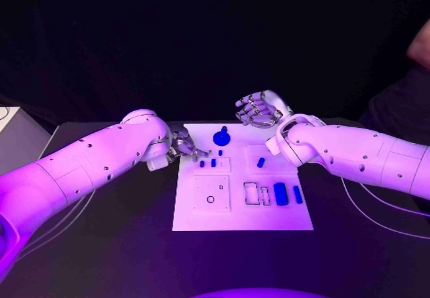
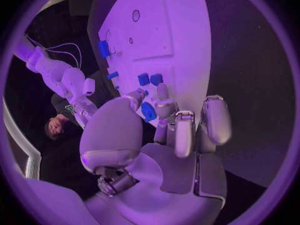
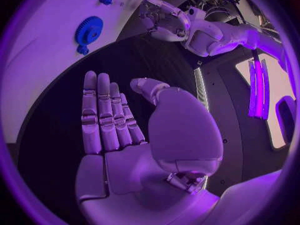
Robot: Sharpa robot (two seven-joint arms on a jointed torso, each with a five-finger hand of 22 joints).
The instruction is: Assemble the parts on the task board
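White task board [image 1: 242,214] is lying mid-tabletop in front of you, with blue parts [image 1: 280,193] sitting in its near right slots and small pegs [image 1: 213,163] standing further up. Your left hand [image 1: 182,148] is hovering at the board's far left edge, fingers partly curled, holding no blue piece. Beyond, your right hand [image 1: 258,109] is resting part open, holding nothing, near the blue gear [image 1: 222,138].

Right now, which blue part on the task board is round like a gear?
The gear at the task board's far edge, between the hands; the other blue parts are small pegs or bars.
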